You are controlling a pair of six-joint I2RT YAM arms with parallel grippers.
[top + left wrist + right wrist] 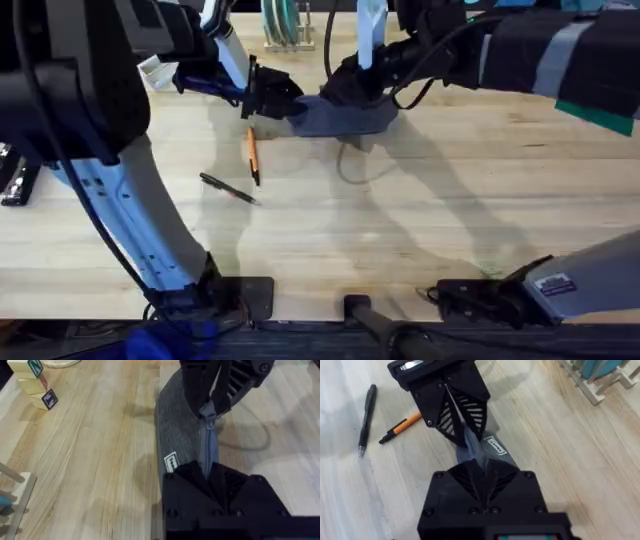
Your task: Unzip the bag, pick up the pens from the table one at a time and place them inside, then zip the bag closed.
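Clamped shut on the bag (182,440) at one end: left gripper (210,472) and right gripper (481,466), at the table's (400,240) far middle. Pens (252,155) near, untouched. Best to anchor one end and draw the pull straight along the zipper (209,442).

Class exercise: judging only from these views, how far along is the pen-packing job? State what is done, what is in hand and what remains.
Done: nothing is packed; the orange pen and black pen lie on the table. In hand: the left gripper pinches one end of the bag while the right gripper is closed at the zipper pull, so unzipping is under way. Left: open it, load both pens, zip it shut.
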